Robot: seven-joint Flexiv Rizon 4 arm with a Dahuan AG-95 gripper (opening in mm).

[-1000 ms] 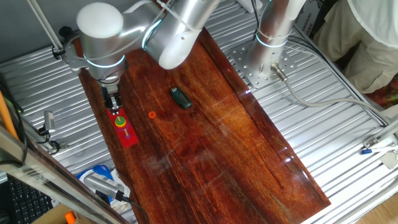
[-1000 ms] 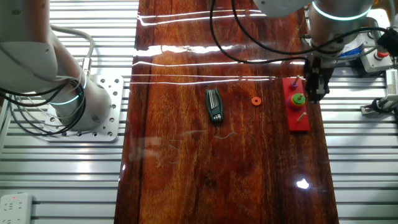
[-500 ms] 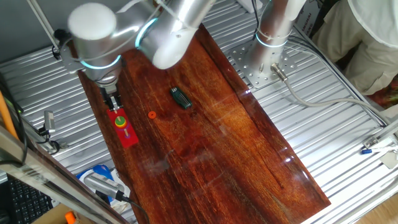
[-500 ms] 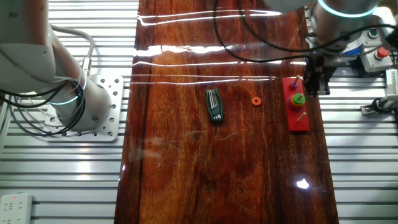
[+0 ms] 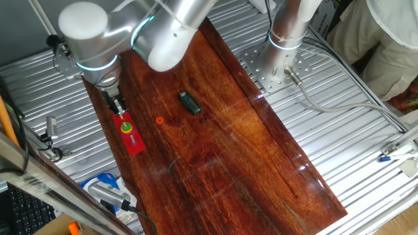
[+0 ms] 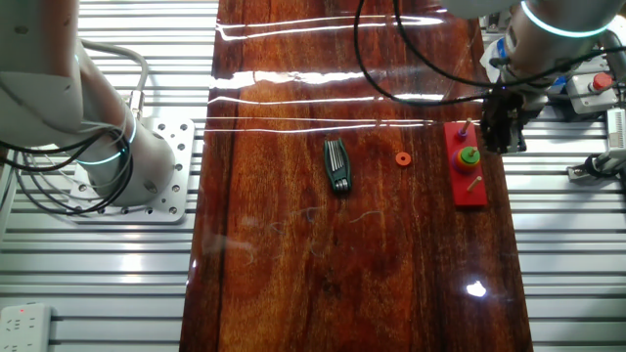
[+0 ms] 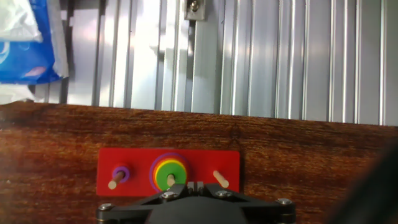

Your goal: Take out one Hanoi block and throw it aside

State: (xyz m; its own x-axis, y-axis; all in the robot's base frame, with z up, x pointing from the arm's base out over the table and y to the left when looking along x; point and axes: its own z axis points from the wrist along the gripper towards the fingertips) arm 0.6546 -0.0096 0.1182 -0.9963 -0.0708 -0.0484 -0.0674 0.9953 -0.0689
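Note:
The red peg base holds a stack on its middle peg, with the green Hanoi block on top of yellow and purple discs. The stack also shows in one fixed view and in the other fixed view. A small purple ring sits on the left peg; the right peg is bare. My gripper is shut and empty, its tips just right of the green block and above it. It hangs beside the base's end in one fixed view and in the other. The orange ring lies loose on the wood.
A dark green folding tool lies mid-board, also in the other fixed view. Ribbed metal table runs beyond the wooden board's edge. A blue-and-white packet lies on it at the left. A second arm's base stands at the side.
The arm has turned the gripper slightly in place. The gripper stays shut. The green block and the other rings have not moved.

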